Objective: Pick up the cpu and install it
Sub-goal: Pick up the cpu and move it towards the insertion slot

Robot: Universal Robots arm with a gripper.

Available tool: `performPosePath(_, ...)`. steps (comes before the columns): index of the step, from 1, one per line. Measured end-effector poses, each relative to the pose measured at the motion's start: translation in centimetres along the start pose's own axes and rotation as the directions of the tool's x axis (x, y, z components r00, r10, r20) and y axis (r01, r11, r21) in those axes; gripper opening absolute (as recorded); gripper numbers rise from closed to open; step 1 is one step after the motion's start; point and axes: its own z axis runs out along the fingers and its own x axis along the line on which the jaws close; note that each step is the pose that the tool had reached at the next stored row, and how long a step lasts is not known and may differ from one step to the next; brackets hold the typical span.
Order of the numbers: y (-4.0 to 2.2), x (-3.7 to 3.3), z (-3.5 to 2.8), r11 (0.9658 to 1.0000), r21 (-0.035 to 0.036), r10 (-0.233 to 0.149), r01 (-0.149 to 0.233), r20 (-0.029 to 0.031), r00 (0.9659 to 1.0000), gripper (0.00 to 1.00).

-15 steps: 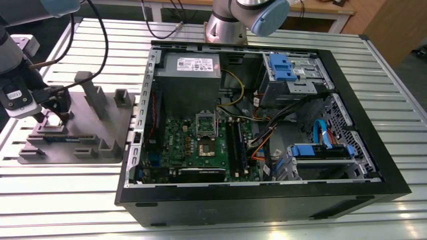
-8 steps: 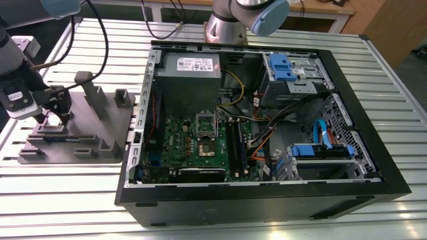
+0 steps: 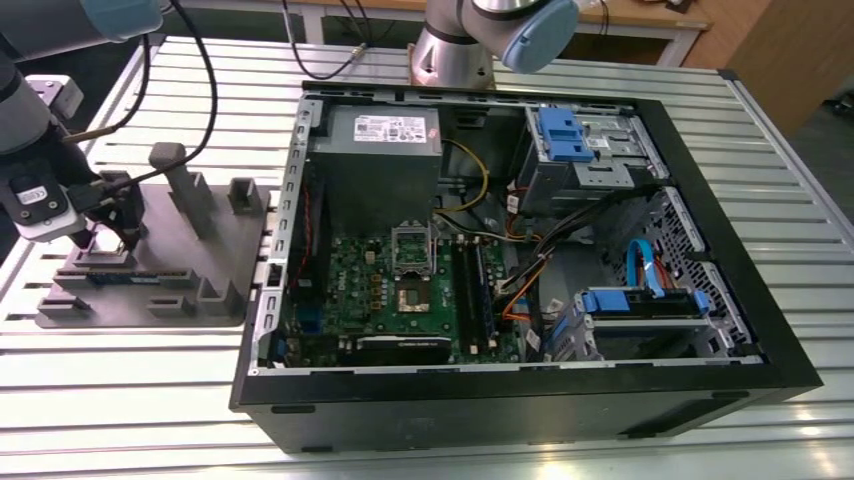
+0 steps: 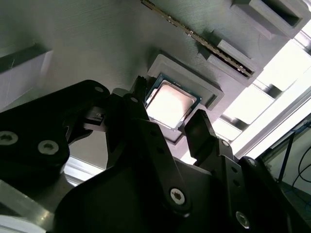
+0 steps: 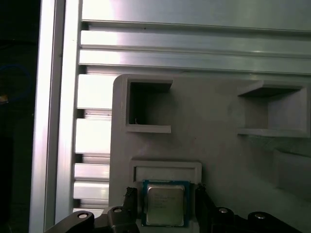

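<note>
Quick note from my remote session. At this point the arm [image 3: 30, 120] was parked over the grey moulded tray [image 3: 200, 262], which sat on the slatted bench [image 3: 134, 400] at the exterior view's left, just beside the open PC case [image 3: 534, 408].

The cpu [image 5: 165, 204] was sitting flat in its shallow square pocket in the tray, shiny lid facing up. It hadn't been lifted yet.

The jaws were spread and released, one on each side of the chip. So the cpu lay right between them, slightly below the tips, not off to either side. In the first wrist view I could see a thin sliver of gap at both edges, so I'd call it no contact yet.

The chip is basically square, so there was no real long axis to worry about. Its two flanking edges looked pretty much parallel to the jaws, which I reckoned was decent alignment for a squeeze.

The motherboard [image 3: 400, 295] was inside the case, well apart from the tray.
</note>
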Motion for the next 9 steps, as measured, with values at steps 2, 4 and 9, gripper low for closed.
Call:
performPosePath(2,0.00,0.00,0.04,1.0000,0.0000,0.001,-0.001,0.0001,1.0000,0.59)
performPosePath(4,0.00,0.00,0.05,1.0000,0.0000,0.002,-0.002,0.0001,1.0000,0.59)
performPosePath(9,0.00,0.00,0.05,1.0000,0.0000,0.002,-0.002,0.0001,1.0000,0.59)
